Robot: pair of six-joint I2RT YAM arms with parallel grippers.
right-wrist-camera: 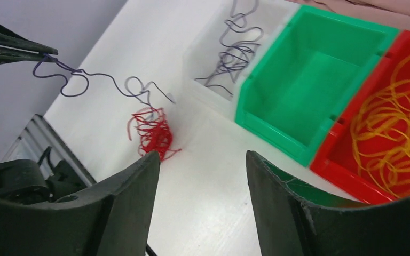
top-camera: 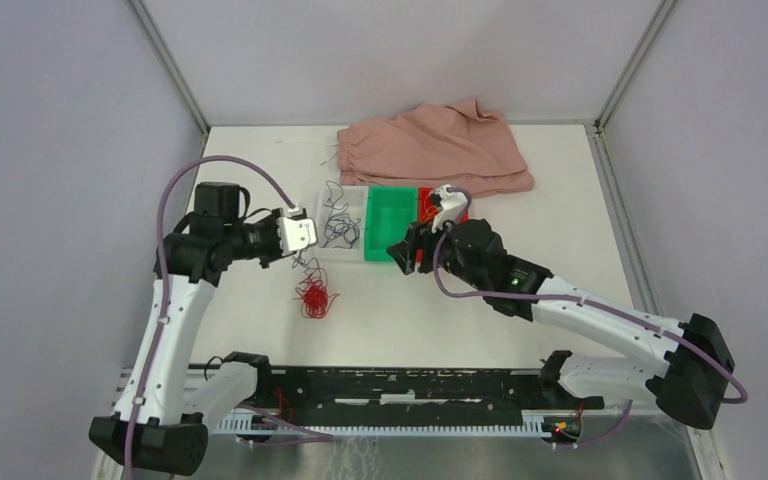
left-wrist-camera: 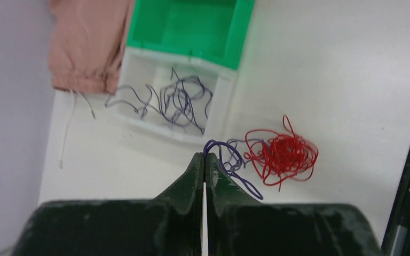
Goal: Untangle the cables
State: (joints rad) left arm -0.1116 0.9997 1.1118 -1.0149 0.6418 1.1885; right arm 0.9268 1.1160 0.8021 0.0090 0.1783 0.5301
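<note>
L gripper is pinching shut on purple cable, holding one end above table. Its far end is trailing down onto red cable, which is lying bunched on table just beside white bin. More purple strands are lying in white bin. Yellow cable is sitting coiled in red bin, green bin betw. the two. R gripper is hovering near green bin, fingers apart, gripping nothing.

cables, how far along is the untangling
Done: the yellow cable lies in the red bin, and purple cable sits in the white bin. In hand: the left hand is shut on a purple strand that trails toward the red cable. Left: the red cable is bunched on the table; the green bin is empty.
</note>
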